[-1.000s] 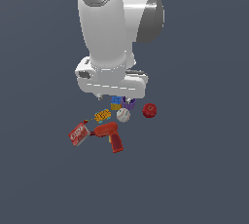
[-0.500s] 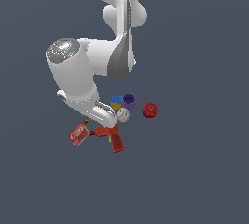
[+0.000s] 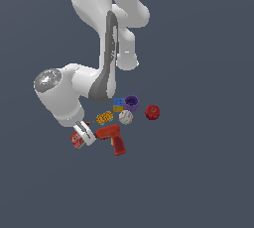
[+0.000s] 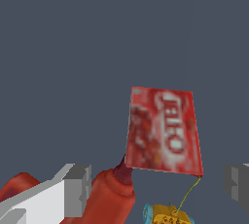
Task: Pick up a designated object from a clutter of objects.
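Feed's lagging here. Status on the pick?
Gripper open, above the red box. Box flat, not grasped. Red drill crowds one side.

Flat, even light fills both my views; the slate ground shows no cast shadows. My arm (image 3: 99,33) catches soft highlights on its white shells, with no harsh glare. The red box (image 4: 163,131) in my wrist view looks coarse, its white lettering smeared. Edges stay undistorted.

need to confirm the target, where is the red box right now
The red box lies at the exterior view's left edge of the clutter, just left of the red drill, with the end effector right over it.
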`<state>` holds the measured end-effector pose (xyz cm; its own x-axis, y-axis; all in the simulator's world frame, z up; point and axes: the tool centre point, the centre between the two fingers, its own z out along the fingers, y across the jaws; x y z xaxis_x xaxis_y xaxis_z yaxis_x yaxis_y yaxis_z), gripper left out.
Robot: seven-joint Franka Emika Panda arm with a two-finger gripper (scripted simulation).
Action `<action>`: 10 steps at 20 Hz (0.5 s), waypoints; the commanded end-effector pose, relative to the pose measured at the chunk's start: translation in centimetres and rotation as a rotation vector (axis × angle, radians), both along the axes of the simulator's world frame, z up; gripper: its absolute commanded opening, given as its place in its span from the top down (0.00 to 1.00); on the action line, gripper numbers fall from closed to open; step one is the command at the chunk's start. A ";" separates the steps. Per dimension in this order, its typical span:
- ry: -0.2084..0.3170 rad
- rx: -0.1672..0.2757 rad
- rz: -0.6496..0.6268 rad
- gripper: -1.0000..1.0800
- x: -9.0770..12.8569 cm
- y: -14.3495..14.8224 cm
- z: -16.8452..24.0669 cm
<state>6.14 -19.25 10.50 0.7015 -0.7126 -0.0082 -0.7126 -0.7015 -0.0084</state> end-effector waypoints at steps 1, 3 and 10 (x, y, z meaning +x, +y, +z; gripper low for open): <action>0.000 -0.005 -0.043 0.04 -0.1 -1.2 -1.2; 0.000 -0.008 -0.066 0.04 -0.2 -1.8 -1.8; 0.002 -0.011 -0.085 0.04 -0.4 -2.3 -2.4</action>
